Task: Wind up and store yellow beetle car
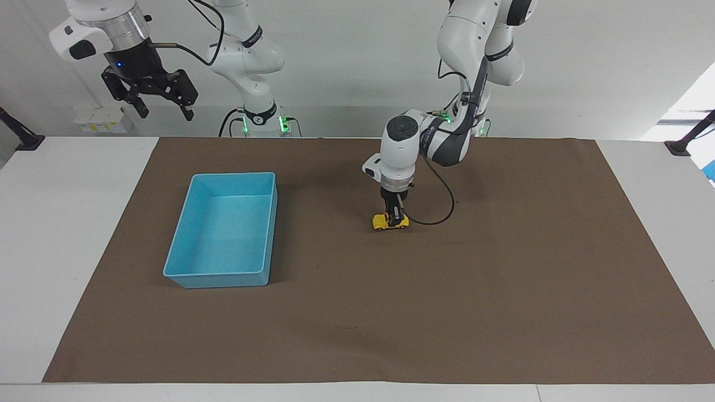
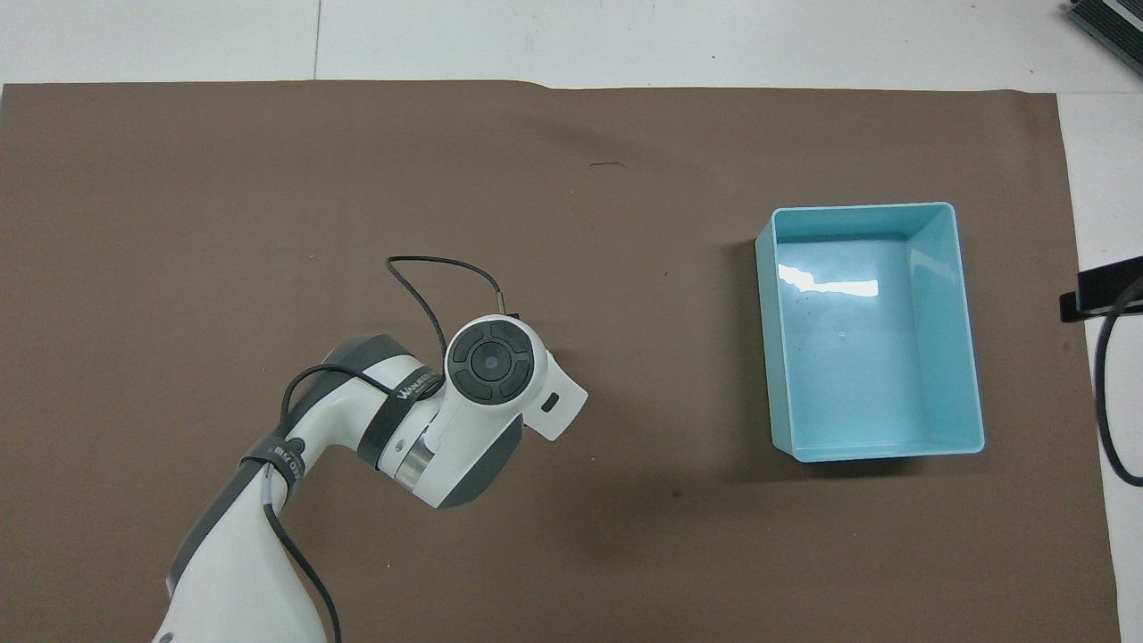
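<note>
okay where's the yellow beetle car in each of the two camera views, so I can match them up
Facing view: the yellow beetle car sits mid-mat under the left tool, which is shut on it.
Overhead view: not visible; the left arm's wrist covers it.
Shared landmark: the light blue tray, toward the right arm's end.

yellow beetle car point(image 1: 390, 222) on mat point(image 1: 503, 268), tray point(image 1: 184, 273) toward right arm's end
</note>
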You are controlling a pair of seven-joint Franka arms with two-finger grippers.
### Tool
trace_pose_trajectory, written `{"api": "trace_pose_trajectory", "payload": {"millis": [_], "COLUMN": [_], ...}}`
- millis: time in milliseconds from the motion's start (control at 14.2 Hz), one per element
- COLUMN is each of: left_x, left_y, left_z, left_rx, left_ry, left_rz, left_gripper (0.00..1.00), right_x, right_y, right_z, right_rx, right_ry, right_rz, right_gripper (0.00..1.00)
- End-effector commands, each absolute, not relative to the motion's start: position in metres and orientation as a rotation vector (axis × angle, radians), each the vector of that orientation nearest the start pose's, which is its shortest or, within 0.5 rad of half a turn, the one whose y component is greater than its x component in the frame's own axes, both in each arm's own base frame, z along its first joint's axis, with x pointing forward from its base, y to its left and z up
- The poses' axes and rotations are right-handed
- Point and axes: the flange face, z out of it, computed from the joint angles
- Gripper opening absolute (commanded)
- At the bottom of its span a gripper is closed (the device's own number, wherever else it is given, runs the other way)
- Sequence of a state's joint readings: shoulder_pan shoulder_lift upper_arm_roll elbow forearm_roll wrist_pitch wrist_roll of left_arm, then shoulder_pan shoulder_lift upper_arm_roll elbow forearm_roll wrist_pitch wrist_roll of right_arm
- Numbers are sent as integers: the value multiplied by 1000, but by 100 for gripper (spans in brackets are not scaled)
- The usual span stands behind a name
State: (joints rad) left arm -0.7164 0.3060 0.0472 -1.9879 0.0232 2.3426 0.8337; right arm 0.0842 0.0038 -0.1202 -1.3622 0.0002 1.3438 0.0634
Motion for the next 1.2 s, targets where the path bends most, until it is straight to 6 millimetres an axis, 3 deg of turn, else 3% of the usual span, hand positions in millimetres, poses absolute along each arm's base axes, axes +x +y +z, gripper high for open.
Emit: {"api": "trace_pose_trajectory", "payload": {"millis": [0,141,704,1127], "left_x": [476,479,508,519], "left_y": [-374,-369,-303,-268], "left_z": [318,319,299,293], "left_rx": [-2235,-2194,-2087,-2059], "left_ry": [2123,2165,2257,2287], "left_rz": [-53,-50,-75,-48], "left_gripper": [0,0,0,0], "right_x": [524,524,524,524], "right_y": [-21,-21,-21,-21], "right_z": [701,701,701,701], "right_rx": [-3117,-3117,-3117,-3117], "right_ry": [159,159,159,159], "right_rz": [17,17,17,20], "right_gripper": [100,100,100,100]}}
